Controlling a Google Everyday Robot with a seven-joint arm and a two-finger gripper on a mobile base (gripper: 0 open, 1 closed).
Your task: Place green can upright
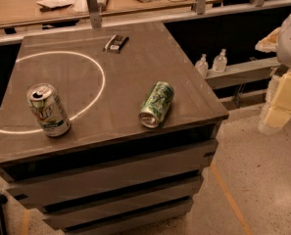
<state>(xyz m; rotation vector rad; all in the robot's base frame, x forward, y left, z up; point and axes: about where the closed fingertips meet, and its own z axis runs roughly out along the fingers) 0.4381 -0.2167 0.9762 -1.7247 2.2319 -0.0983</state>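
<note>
The green can (pixel 156 104) lies on its side on the grey table top (pixel 135 67), near the front right edge. Its silver end faces the front and its body points toward the back right. My gripper (pixel 278 104) is at the right edge of the view, off the table. It hangs above the table top's height and well to the right of the can, and it holds nothing.
A paler silver-white can (pixel 48 110) stands upright at the front left of the table. A small dark object (pixel 116 42) lies at the back. A bright ring of light (pixel 102 77) marks the top. Two small bottles (pixel 211 62) stand on a ledge at the right.
</note>
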